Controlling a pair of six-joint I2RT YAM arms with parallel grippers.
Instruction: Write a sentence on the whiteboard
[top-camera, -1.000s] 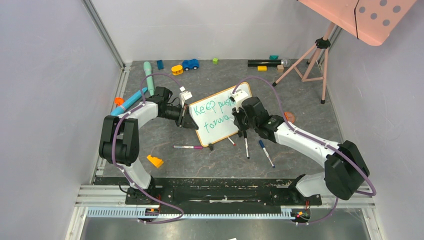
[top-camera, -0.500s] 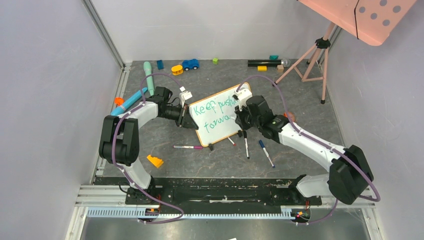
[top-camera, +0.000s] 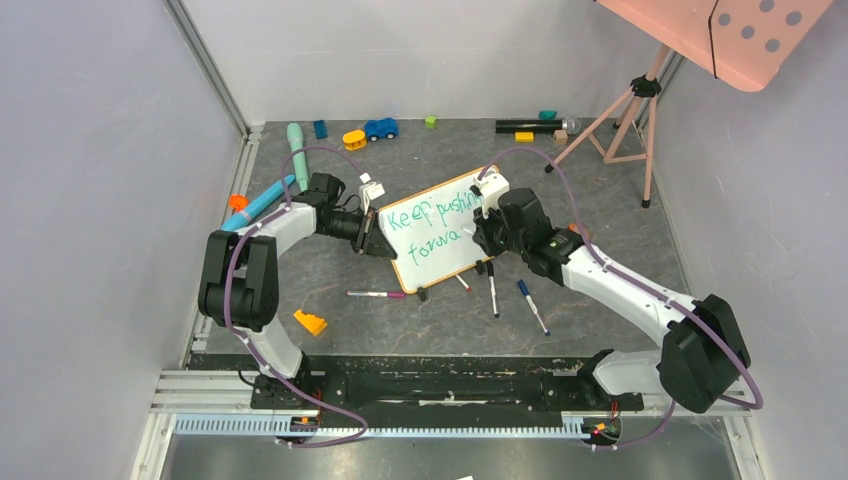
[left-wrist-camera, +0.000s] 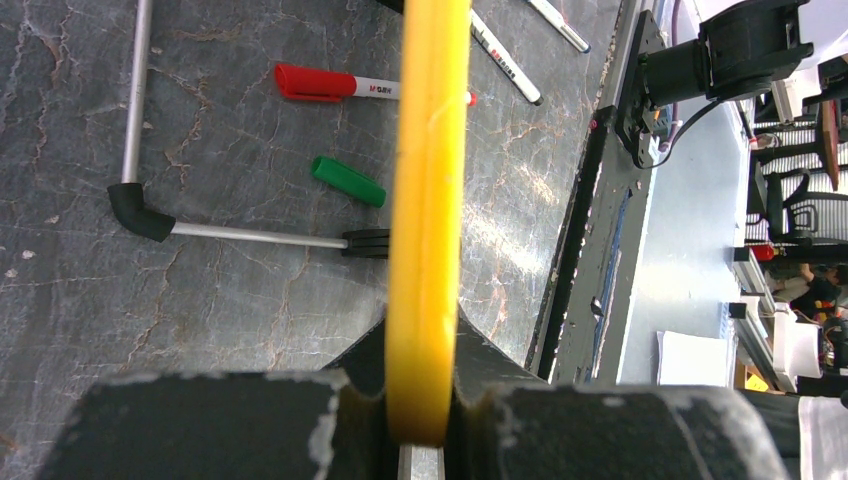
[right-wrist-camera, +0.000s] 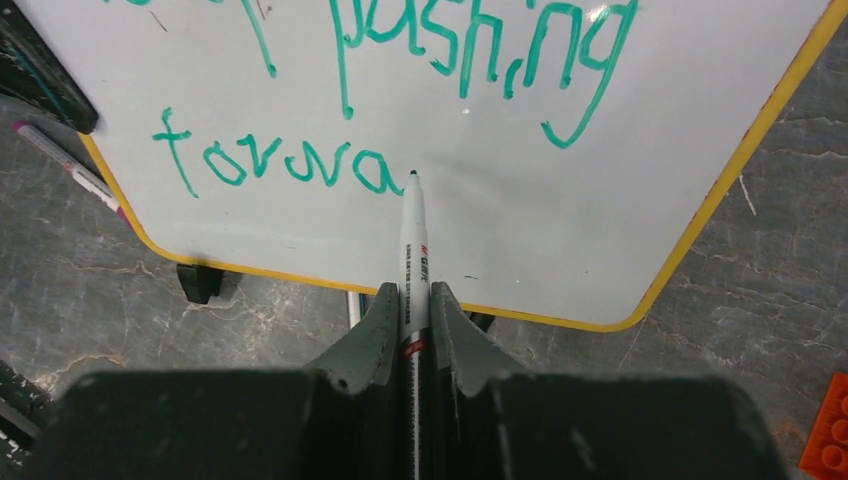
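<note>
Steadies the whiteboard (top-camera: 445, 240) near the middle of the table (top-camera: 340, 270), slanted, with its long sides running from lower left to upper right in the top view. Clamps the board's left edge with the left gripper (top-camera: 377, 243), fingers pressed tight on the thin orange-yellow frame, which shows edge-on from the left wrist. Pinches a marker (right-wrist-camera: 413, 240) in the right gripper (right-wrist-camera: 413, 297), jaws closed flush on the white barrel, hovering just off the board's lower edge and in front of its right half. Points the dark tip at the white surface, right beside the last letter written; cannot tell whether tip and board touch.

Reads, in green handwriting, the sentence (right-wrist-camera: 470, 60) in two lines: "Keep pushing" above, "forwa" below, with the top line climbing toward the frame's upper right corner. Carries small red and black print along the held barrel, too fine to make out. Lying on the table beyond the frame in the left-wrist view: a red-capped marker (left-wrist-camera: 340, 85), its label partly legible, and a loose green cap (left-wrist-camera: 347, 181) just beside it.
</note>
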